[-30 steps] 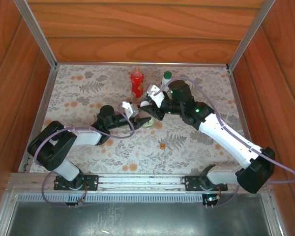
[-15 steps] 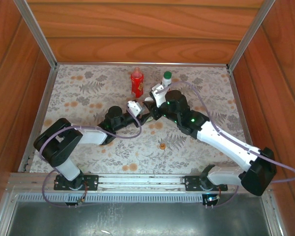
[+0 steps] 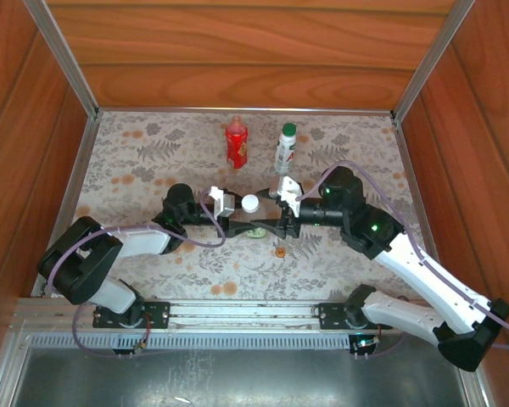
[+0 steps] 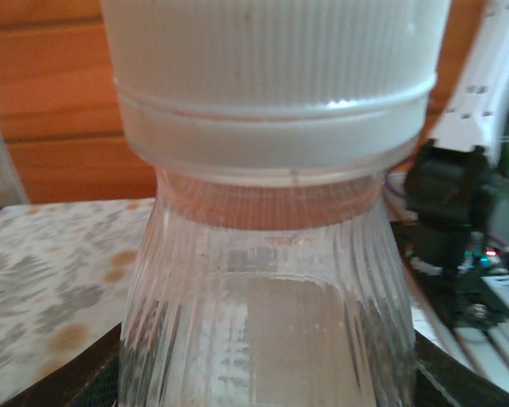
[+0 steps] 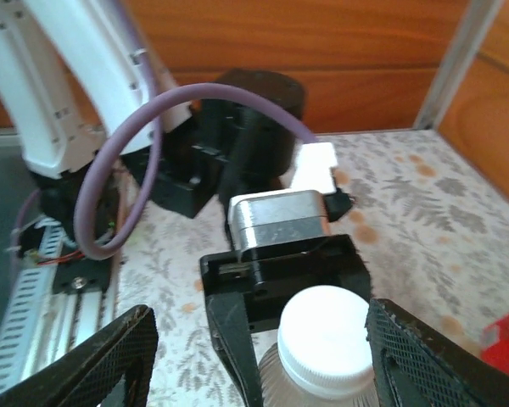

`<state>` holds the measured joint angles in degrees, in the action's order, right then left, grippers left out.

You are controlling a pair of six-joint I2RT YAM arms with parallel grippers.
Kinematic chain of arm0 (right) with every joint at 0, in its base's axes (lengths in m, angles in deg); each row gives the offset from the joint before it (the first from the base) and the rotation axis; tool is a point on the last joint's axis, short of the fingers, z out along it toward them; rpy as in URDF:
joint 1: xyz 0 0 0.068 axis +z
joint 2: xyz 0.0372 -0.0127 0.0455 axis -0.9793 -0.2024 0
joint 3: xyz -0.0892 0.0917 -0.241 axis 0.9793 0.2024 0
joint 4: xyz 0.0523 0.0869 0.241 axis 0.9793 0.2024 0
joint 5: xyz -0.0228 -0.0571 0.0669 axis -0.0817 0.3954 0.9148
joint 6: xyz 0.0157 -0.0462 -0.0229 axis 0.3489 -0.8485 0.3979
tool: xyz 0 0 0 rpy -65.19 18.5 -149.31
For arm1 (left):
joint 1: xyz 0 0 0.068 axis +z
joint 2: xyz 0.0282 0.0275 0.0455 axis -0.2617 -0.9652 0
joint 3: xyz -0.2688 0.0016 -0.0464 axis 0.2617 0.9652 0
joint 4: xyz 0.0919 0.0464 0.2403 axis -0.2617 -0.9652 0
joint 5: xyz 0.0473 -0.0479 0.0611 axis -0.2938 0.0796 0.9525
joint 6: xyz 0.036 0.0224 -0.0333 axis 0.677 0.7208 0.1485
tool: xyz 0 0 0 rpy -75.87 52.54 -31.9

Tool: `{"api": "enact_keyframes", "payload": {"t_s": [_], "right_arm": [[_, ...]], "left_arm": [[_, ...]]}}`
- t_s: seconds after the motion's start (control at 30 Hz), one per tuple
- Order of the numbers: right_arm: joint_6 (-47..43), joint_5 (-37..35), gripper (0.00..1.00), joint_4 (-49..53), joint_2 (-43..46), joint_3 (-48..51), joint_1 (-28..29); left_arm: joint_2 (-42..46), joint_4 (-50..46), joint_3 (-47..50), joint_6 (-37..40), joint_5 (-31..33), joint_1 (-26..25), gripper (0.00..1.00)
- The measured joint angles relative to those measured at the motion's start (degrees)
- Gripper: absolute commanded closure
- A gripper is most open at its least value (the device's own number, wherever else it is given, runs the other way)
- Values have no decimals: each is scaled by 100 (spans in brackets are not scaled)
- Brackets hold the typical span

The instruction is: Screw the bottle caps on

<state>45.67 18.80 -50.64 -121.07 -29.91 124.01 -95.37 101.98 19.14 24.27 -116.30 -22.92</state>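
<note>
Left fingers clamp the clear bottle upright mid-table, probably to brace it against twisting. The white cap sits on its neck. Right fingers are wide, straddling the cap without gripping. Orange cap lies loose on the table. Since 1 s ago, the right arm has opened its gripper wider and now faces the left.

Floral table, wooden walls, seemingly metal rail

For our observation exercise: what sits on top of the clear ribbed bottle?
A white ribbed cap sits on the neck of the clear bottle. The cap covers the mouth and threads, so how far it is screwed on cannot be seen.
</note>
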Motion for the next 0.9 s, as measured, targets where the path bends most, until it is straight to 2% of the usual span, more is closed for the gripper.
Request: {"api": "enact_keyframes", "payload": {"t_s": [0.17,0.3,0.47,0.8,0.9], "right_arm": [[-240,258,32,387,-380,-319,0],[-330,299,33,557,-678,-459,0],[-404,328,45,688,-870,-533,0],[-378,446,55,693,-990,-568,-2],[-354,446,67,715,-1012,-573,-4]], "left_arm": [[0,-44,-142,-140,-616,-55,42],[0,-79,-160,-181,-861,-83,42],[0,-96,-160,-179,-992,-105,42],[0,-188,-160,-175,-1038,-105,42],[0,-234,-160,-170,-1029,-103,42]]}}
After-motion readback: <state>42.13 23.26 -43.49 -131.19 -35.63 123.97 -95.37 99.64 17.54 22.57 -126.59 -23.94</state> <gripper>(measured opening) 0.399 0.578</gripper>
